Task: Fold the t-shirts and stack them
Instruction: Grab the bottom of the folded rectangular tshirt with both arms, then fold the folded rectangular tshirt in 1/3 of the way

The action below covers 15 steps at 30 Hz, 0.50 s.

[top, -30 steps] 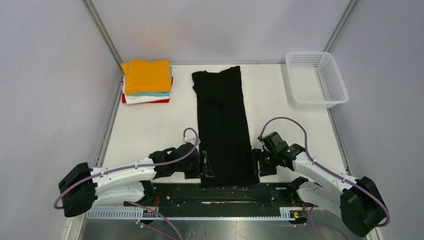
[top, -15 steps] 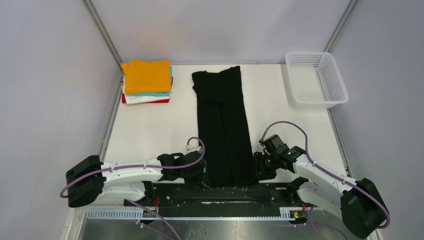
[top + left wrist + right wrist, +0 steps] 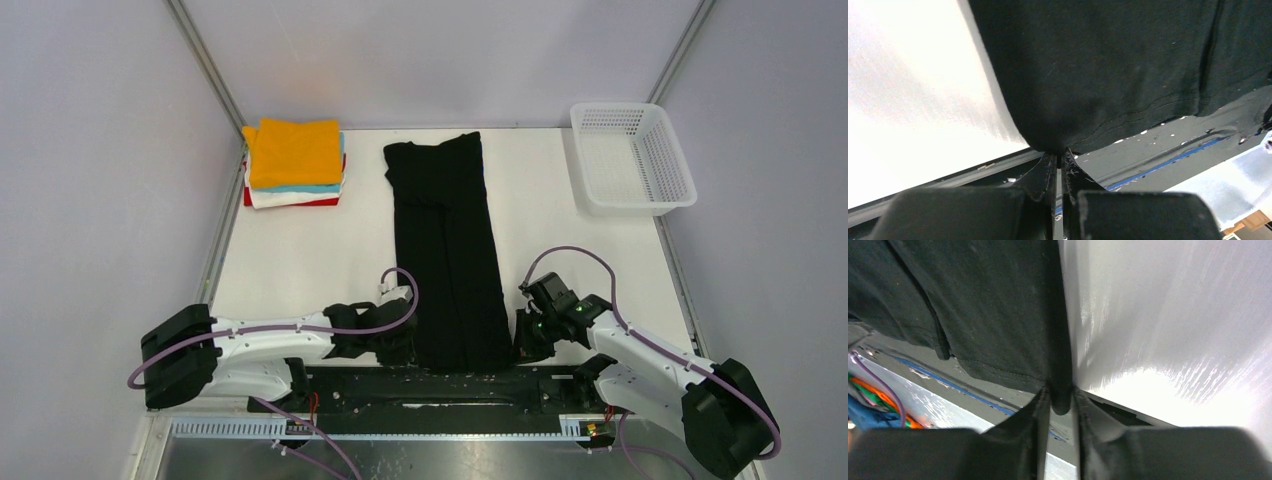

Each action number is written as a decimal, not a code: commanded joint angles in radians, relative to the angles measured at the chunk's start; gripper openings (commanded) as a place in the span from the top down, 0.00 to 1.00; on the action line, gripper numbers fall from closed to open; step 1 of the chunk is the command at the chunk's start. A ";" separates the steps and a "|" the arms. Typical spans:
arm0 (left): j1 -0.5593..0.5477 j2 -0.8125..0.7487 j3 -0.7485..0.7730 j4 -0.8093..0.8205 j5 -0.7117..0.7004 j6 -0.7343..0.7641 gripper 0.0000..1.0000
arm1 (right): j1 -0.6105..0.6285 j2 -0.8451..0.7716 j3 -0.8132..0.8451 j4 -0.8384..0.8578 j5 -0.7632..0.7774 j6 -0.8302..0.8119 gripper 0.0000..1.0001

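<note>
Nearer the table [image 3: 300, 260] edge than a second ago, the left gripper [image 3: 1059, 156] pinches a near corner of the black t-shirt [image 3: 448, 250] and the right gripper is closing on the other

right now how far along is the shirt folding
Done: the stack of orange, teal, white and red shirts sits folded far left. In hand: the black t-shirt, a long strip, one near corner pinched by left gripper, right gripper closing on the other. Left: fold it shorter, stack it.

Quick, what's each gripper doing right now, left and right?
Left gripper: closed, pinching the near left corner of the black t-shirt.
Right gripper: closing on the near right corner of the black t-shirt.
</note>
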 commanded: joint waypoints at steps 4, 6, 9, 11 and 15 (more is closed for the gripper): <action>-0.005 -0.099 0.078 0.070 -0.067 0.044 1.00 | 0.000 -0.029 0.069 0.059 -0.049 -0.019 1.00; 0.007 -0.115 0.095 0.071 -0.104 0.067 1.00 | -0.001 -0.020 0.111 0.081 -0.045 -0.019 1.00; 0.074 -0.113 0.125 0.094 -0.139 0.115 1.00 | 0.000 0.015 0.187 0.114 -0.012 -0.033 1.00; 0.139 -0.104 0.132 0.165 -0.119 0.161 1.00 | -0.002 0.054 0.245 0.133 0.023 -0.037 1.00; 0.292 -0.060 0.162 0.281 -0.048 0.234 1.00 | -0.019 0.162 0.386 0.169 0.076 -0.044 1.00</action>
